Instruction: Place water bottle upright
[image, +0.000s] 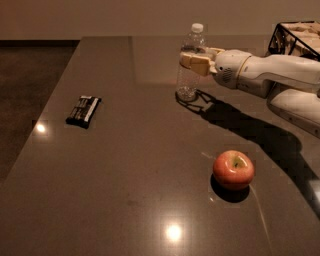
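The water bottle (187, 80) is a small clear ribbed bottle with a white cap. It stands upright at the back middle of the dark table (130, 165), with its base on or just above the surface. My gripper (192, 56) reaches in from the right on a white arm. Its tan fingers (194, 62) are closed on the bottle's upper body, just below the neck.
A red apple (233, 170) sits at the front right, below the arm's shadow. A black wrapped bar (83, 110) lies near the table's left edge. A black wire basket (296, 37) stands at the back right corner, behind the arm.
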